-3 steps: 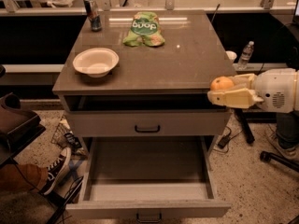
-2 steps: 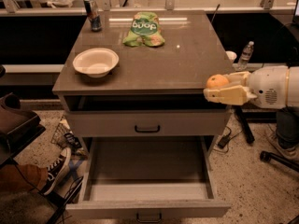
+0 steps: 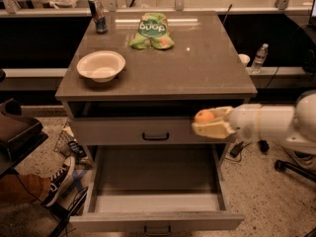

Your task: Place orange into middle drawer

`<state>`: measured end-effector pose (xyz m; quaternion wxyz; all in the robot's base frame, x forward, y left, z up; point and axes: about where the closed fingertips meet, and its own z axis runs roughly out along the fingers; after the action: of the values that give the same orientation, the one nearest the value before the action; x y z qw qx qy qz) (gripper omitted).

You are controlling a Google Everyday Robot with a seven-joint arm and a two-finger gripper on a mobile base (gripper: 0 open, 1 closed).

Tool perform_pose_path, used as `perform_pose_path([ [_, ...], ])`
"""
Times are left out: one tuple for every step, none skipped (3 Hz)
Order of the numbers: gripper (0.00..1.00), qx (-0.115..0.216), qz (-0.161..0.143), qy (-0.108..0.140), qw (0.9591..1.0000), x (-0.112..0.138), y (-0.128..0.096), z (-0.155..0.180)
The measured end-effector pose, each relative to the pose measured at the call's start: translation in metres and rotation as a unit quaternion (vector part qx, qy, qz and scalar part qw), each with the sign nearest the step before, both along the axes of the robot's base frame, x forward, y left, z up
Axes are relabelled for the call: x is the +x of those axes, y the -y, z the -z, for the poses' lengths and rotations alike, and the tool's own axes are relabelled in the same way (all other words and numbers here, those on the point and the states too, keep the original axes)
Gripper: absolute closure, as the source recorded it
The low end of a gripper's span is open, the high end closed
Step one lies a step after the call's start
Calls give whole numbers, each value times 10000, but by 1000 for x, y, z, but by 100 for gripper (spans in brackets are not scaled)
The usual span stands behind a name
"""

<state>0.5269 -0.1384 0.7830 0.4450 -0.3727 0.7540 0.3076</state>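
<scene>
The orange point(image 3: 204, 116) is held in my gripper point(image 3: 207, 123), which reaches in from the right on a white arm. It hangs in front of the shallow drawer's right end, above the right side of the open middle drawer point(image 3: 157, 216). That drawer is pulled far out at the bottom of the cabinet, its inside bare, with a small dark handle on its front. The gripper's beige fingers point(image 3: 210, 129) are closed around the fruit.
On the cabinet top point(image 3: 197, 73) stand a white bowl point(image 3: 100, 65), a green snack bag point(image 3: 151, 31) and a can point(image 3: 98, 14). The shallower drawer point(image 3: 148, 131) with a black handle is slightly out. A shoe and clutter point(image 3: 61, 179) lie left; a water bottle point(image 3: 259, 57) stands right.
My gripper with the orange has moved down and to the left, from beside the cabinet top's right edge to in front of the shallow drawer, above the open drawer.
</scene>
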Motion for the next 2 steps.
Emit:
perform_pose_path([
  [100, -342, -358, -5, 9988, 2, -26, 75],
  [100, -555, -620, -94, 9965, -2, -40, 141],
])
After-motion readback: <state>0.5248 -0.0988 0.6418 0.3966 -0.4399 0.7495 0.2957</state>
